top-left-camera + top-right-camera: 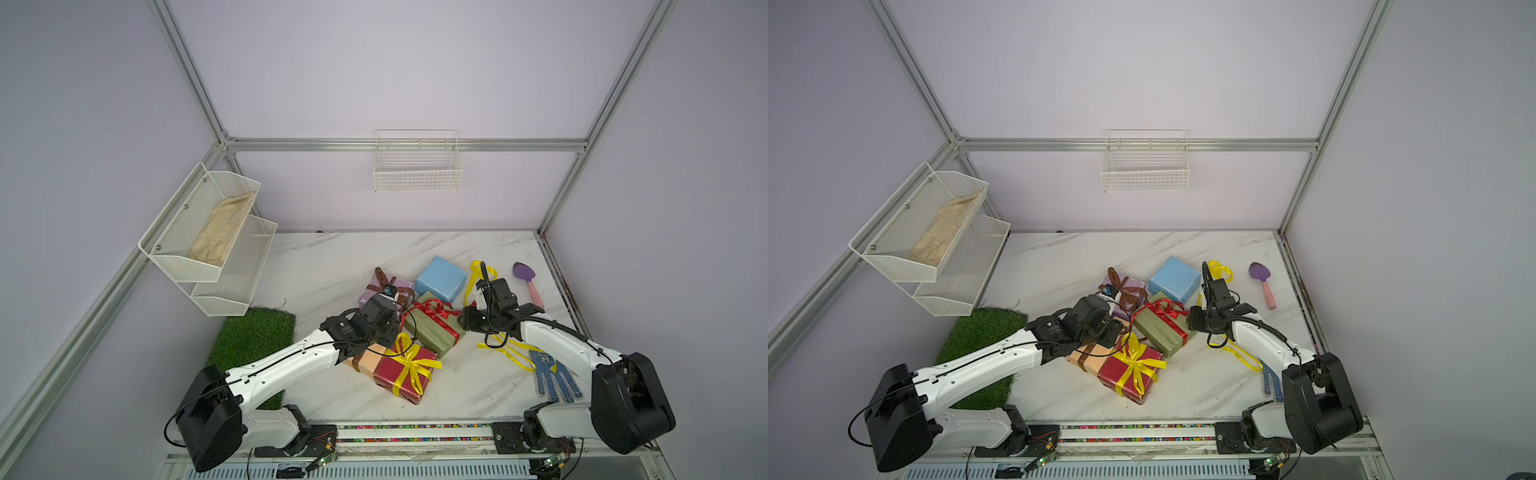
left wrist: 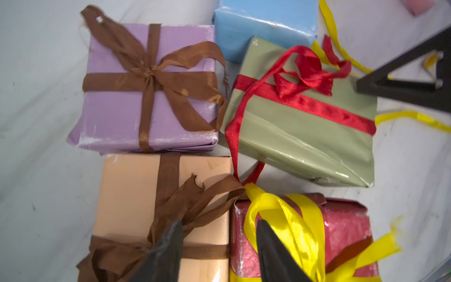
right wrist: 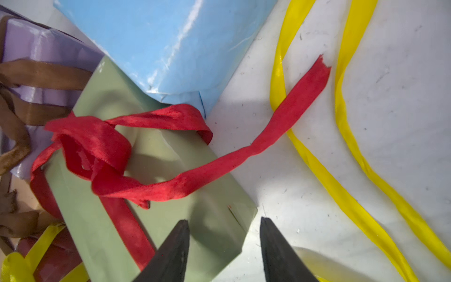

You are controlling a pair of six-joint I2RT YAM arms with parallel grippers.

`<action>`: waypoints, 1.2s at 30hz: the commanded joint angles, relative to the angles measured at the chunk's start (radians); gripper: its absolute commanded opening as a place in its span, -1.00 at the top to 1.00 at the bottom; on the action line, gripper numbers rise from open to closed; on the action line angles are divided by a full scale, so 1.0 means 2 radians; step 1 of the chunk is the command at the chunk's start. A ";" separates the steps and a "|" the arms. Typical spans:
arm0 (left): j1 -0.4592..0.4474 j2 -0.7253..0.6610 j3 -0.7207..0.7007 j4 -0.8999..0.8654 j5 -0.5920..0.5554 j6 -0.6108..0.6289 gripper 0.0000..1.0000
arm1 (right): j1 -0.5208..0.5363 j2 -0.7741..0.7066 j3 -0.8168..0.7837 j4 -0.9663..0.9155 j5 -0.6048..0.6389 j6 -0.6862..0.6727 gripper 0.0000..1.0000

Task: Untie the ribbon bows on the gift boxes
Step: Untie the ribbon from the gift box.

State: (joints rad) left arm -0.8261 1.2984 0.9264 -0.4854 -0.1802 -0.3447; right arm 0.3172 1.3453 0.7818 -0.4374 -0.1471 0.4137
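Five gift boxes cluster mid-table. The lilac box point(image 1: 384, 286) and the peach box point(image 2: 127, 190) carry tied brown bows point(image 2: 148, 70). A tied yellow bow point(image 2: 292, 219) tops the dark red box point(image 1: 405, 374). The red ribbon point(image 3: 109, 151) on the olive box point(image 1: 432, 336) is loose, one tail trailing onto the table. No ribbon is on the light blue box point(image 1: 440, 278); a loose yellow ribbon point(image 1: 511, 353) lies beside it. My left gripper point(image 2: 219, 224) is open over the seam between the peach and dark red boxes, holding nothing. My right gripper point(image 3: 224, 221) is open over the olive box's corner.
A blue-dotted glove point(image 1: 555, 374) lies under the right arm, a purple trowel point(image 1: 525, 278) at the far right. A grass mat point(image 1: 253, 336) sits at the left. A tiered mesh shelf point(image 1: 208, 232) hangs on the left wall, a wire basket point(image 1: 417, 166) on the back wall.
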 commanded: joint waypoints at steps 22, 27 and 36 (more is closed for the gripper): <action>0.020 0.305 0.318 0.020 0.127 0.262 -0.24 | 0.004 -0.027 0.003 -0.011 -0.021 -0.020 0.07; 0.037 0.328 0.335 0.021 0.137 0.257 -0.15 | 0.004 -0.022 0.001 -0.011 -0.022 -0.022 0.07; 0.049 0.357 0.350 0.023 0.197 0.256 0.02 | 0.004 -0.015 -0.008 0.000 -0.026 -0.021 0.08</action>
State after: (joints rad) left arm -0.7265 2.0071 1.5688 -0.4469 0.1318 0.1535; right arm 0.3210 1.3090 0.7815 -0.4423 -0.1921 0.3798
